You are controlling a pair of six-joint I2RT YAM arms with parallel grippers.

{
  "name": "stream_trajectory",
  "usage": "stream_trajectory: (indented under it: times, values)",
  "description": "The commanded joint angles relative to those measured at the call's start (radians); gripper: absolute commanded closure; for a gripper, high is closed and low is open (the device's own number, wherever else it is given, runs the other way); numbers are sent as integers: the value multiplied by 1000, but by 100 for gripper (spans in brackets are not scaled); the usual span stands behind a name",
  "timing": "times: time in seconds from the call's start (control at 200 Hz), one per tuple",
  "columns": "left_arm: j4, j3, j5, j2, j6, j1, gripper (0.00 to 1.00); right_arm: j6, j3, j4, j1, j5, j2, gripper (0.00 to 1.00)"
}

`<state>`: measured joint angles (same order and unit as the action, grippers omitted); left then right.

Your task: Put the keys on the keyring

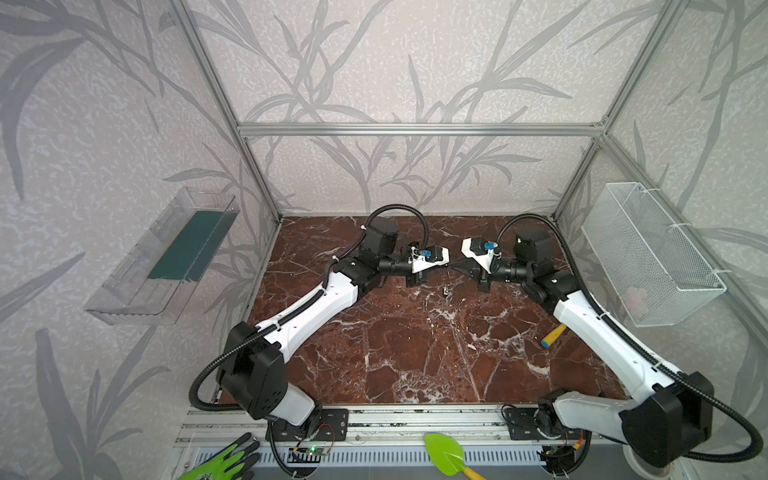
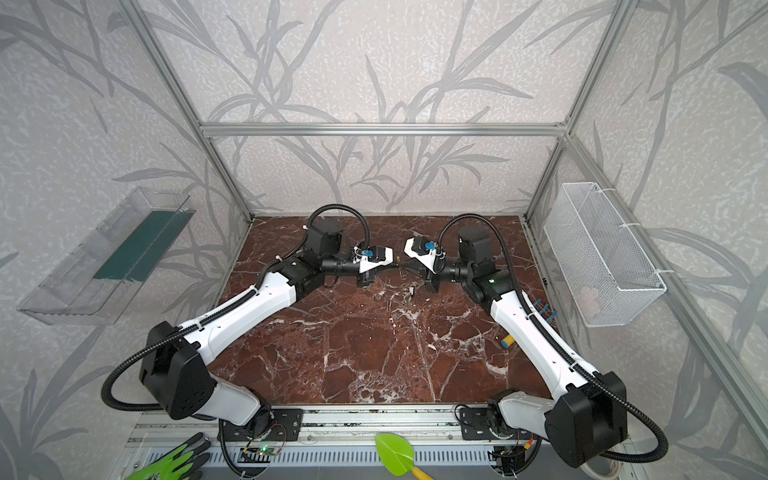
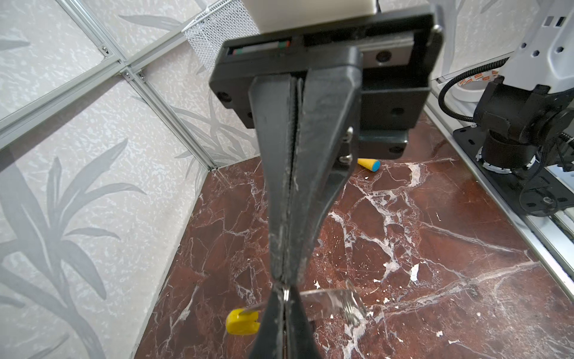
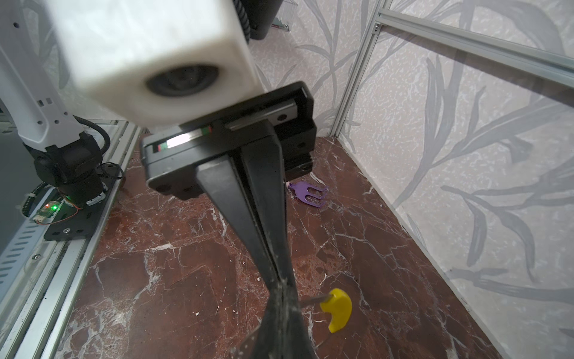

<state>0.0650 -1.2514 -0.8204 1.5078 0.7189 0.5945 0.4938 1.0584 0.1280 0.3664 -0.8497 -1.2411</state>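
yellow-sleeved grey keyring (image 3: 242, 322), white-veined red-brown table (image 1: 415, 353)

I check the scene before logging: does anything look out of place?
Two stray things lie on the table: a purple fork and a yellow handle partly hidden by the right arm. Nothing spilled or damaged.

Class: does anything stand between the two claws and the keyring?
Nothing visible does: the left claw and right claw, both shut, meet tip to tip at the keyring; which one pinches it is unclear.

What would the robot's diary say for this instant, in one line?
left fingers: shut on keyring | right fingers: shut, tip-to-tip with left | keys: dangling beside tips | threaded: unclear
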Motion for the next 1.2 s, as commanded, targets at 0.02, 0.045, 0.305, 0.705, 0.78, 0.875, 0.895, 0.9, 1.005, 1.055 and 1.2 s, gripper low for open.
stream_trajectory:
  times: [0.02, 0.045, 0.305, 0.705, 0.78, 0.875, 0.895, 0.9, 1.005, 1.055, 1.2]
  values:
    - [-1, 6, -17, -34, 29, 4, 100, -40, -8, -59, -1, 28, 11, 98]
    - [-3, 7, -12, -34, 30, 3, 100, -45, -19, -76, -2, 38, 16, 94]
    - [-73, 24, 0, -41, 13, 2, 100, -72, -96, -157, -44, 48, 45, 75]
    - [-85, 15, -31, -34, -2, 1, 100, -86, -94, -200, -54, -42, 32, 77]
    - [-96, 15, -31, -33, -6, 2, 100, -89, -86, -195, -53, -68, 26, 77]
    - [-115, 16, -32, -29, -16, 2, 100, -84, -79, -174, -53, -88, 18, 77]
    - [-118, 15, -33, -29, -16, 2, 100, -79, -77, -167, -53, -94, 17, 77]
    - [-118, 15, -33, -30, -17, 2, 100, -79, -77, -166, -53, -94, 16, 77]
    - [-142, 18, -39, -27, -35, 2, 100, -70, -76, -157, -53, -94, 14, 77]
    - [-159, 18, -43, -24, -51, 1, 100, -70, -76, -158, -53, -82, 14, 77]
    - [-266, 44, -65, -23, -153, -6, 100, -73, -83, -161, -55, -39, 15, 77]
